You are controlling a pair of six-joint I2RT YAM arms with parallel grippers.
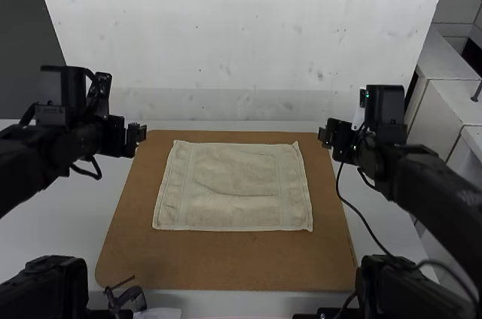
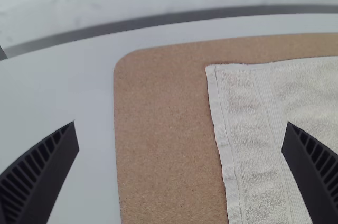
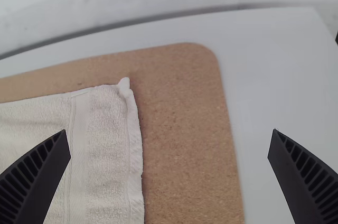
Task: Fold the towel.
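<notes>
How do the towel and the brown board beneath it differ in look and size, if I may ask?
The towel is cream, the board brown. The towel is smaller, lying within the board's edges. The towel is slightly rippled, the board flat. Both are roughly rectangular.

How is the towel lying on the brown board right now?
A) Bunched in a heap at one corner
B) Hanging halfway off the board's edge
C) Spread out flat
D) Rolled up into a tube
C: the towel lies spread out as a broad, roughly rectangular sheet, with bare brown board around it on every side.
</notes>
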